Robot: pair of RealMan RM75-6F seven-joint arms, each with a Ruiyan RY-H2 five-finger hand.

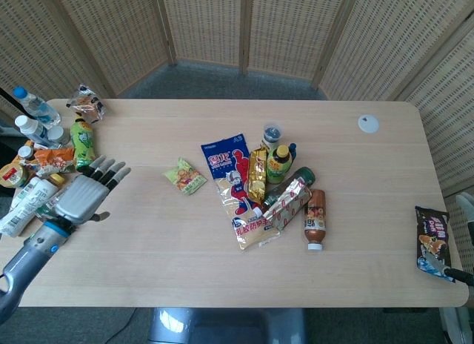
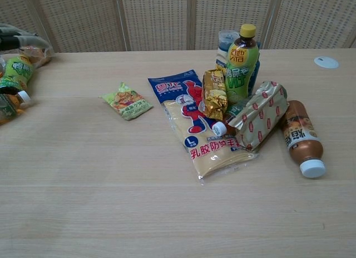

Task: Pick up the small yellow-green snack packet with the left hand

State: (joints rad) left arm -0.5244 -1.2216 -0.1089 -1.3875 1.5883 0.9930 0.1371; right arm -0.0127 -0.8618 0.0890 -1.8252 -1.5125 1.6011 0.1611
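The small yellow-green snack packet (image 1: 184,176) lies flat on the table, left of the central pile; in the chest view the packet (image 2: 126,100) sits left of the blue bag. My left hand (image 1: 83,195) hovers over the table's left part, fingers spread and empty, well to the left of the packet. In the chest view only its fingertips (image 2: 19,40) show at the top left edge. At the right table edge only a dark tip and a light grey finger of the right hand (image 1: 457,276) show.
A central pile holds a blue bag (image 1: 230,172), gold packets, a green tea bottle (image 1: 278,163) and a brown bottle (image 1: 315,219). Bottles and snacks (image 1: 44,155) crowd the left edge. A dark packet (image 1: 432,239) lies at the right edge. A white disc (image 1: 368,123) sits far right.
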